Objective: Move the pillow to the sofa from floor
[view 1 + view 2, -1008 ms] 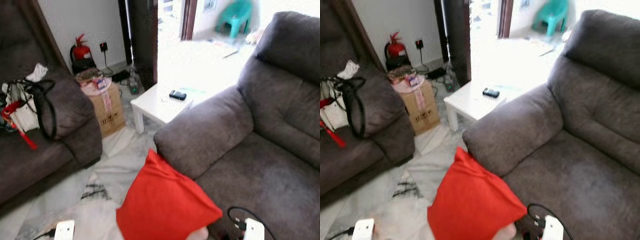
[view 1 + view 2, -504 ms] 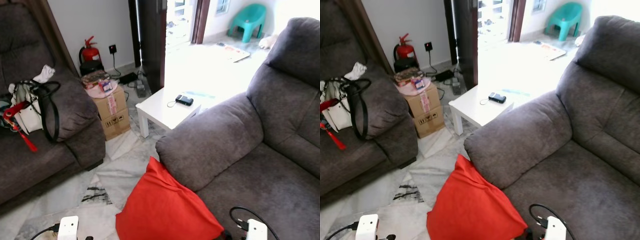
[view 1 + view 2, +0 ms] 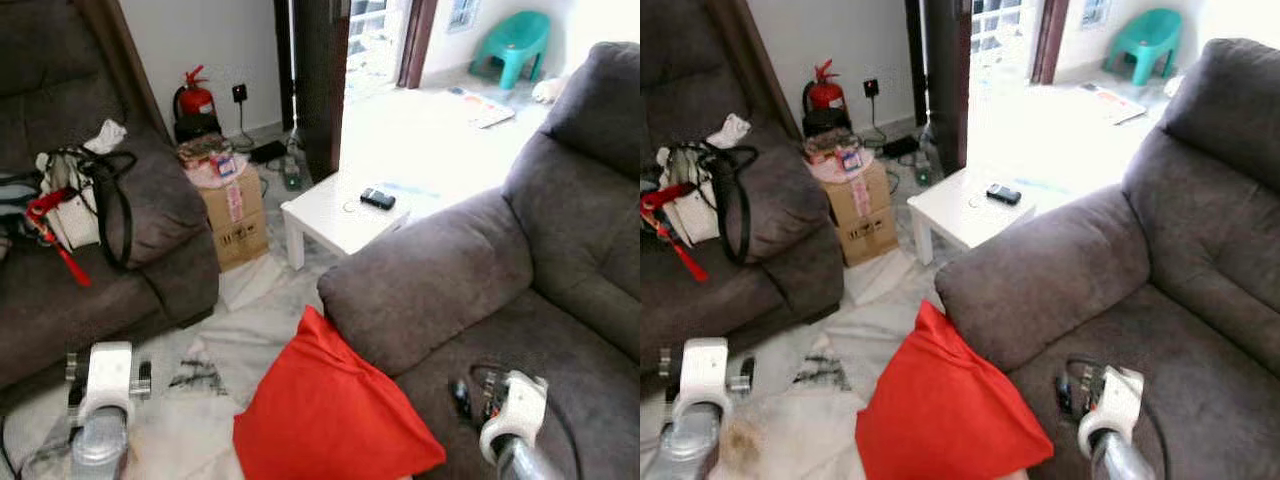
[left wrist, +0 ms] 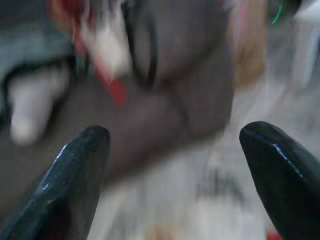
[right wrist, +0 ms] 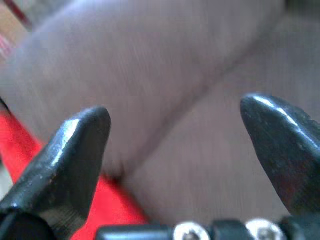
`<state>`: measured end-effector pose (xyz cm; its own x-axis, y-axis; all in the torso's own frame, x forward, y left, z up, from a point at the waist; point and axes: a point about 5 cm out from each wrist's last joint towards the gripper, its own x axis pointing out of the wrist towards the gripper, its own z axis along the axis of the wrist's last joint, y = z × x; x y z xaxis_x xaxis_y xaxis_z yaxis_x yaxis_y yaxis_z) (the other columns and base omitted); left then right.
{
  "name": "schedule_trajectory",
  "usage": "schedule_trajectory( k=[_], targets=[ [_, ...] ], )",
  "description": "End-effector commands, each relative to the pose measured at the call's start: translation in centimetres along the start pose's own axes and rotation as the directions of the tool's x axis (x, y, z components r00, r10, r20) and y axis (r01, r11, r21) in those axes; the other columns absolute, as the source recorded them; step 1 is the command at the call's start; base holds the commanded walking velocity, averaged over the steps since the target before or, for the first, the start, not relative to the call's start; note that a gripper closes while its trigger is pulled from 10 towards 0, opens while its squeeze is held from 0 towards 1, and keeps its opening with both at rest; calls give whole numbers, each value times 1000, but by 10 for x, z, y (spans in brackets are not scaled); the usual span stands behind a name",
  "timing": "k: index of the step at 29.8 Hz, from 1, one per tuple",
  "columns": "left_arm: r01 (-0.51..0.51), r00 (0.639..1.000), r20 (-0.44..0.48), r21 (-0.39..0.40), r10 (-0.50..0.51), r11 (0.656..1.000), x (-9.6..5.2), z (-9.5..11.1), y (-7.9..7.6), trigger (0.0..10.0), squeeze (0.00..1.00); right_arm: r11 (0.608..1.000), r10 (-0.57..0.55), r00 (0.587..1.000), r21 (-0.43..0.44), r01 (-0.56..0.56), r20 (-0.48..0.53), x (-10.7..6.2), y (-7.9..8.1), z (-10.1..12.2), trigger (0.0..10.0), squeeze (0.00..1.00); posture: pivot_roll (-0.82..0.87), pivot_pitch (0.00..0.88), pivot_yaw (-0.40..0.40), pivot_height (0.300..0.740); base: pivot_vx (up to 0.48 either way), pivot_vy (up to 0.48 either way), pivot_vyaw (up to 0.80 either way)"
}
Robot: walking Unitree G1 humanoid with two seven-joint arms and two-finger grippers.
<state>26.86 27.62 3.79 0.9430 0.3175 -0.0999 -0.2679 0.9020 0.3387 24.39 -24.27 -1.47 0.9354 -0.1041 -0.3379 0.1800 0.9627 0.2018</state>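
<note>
A red pillow (image 3: 330, 410) stands on the pale floor, leaning against the armrest of the grey sofa (image 3: 520, 290) on the right. My left arm (image 3: 100, 395) is raised at the lower left, over the floor beside the pillow. Its gripper (image 4: 175, 165) is open and holds nothing, and it faces the other sofa. My right arm (image 3: 512, 405) hovers over the grey sofa's seat, just right of the pillow. The right gripper (image 5: 175, 150) is open, with the sofa's armrest beyond it and a corner of the red pillow (image 5: 20, 145) beside one finger.
A second dark sofa (image 3: 130, 280) on the left carries bags (image 3: 70, 200). A cardboard box (image 3: 235, 215) and a fire extinguisher (image 3: 195, 100) stand behind it. A low white table (image 3: 345, 215) with a phone sits by the bright doorway. A teal chair (image 3: 520, 40) is beyond.
Both arms have lifted from the bottom edge higher into view, the right one now over the sofa seat. The camera has shifted slightly. The pillow has not moved.
</note>
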Motion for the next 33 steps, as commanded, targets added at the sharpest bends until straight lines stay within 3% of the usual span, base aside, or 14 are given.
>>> schedule_trajectory(
  k=[1,2,8,11,14,20,23,26,33],
  targets=[
    [42,998,45,12,-42,999,-3,5,-11,10000,0,1000,8,999,-4,-7,44,-1,3,4,10000,0,87,57,-2,740,0,0,0],
    [76,984,164,-7,-74,997,0,30,-22,10000,0,999,48,988,-21,-46,149,2,14,20,10000,0,91,51,0,740,0,0,0],
    [142,939,319,-25,-127,990,-3,62,-42,10000,0,995,92,956,-71,-75,278,1,33,38,10000,0,88,37,10,740,0,0,0],
    [162,910,388,-12,-145,987,-13,77,-47,10000,0,991,125,921,-98,-95,369,-10,45,48,10000,0,79,17,21,740,0,0,0],
    [181,899,404,18,-172,983,-24,78,-45,10000,0,986,155,902,-116,-117,404,-23,52,49,10000,0,76,0,26,740,0,0,0],
    [171,897,408,40,-172,985,-33,79,-36,10000,0,985,157,899,-129,-114,408,-34,56,50,10000,0,79,0,28,740,0,0,0],
    [141,917,372,37,-145,989,-33,74,-33,10000,0,974,201,905,-172,-145,376,-33,68,48,10000,0,86,0,12,740,0,0,0],
    [123,917,380,12,-119,992,-29,80,-33,10000,0,984,168,906,-119,-132,389,-28,70,54,10000,0,93,0,8,740,0,0,0],
    [133,922,367,0,-124,991,-28,82,-37,10000,0,981,181,914,-128,-143,363,-22,74,58,10000,0,89,0,8,740,0,0,0]
  ],
)
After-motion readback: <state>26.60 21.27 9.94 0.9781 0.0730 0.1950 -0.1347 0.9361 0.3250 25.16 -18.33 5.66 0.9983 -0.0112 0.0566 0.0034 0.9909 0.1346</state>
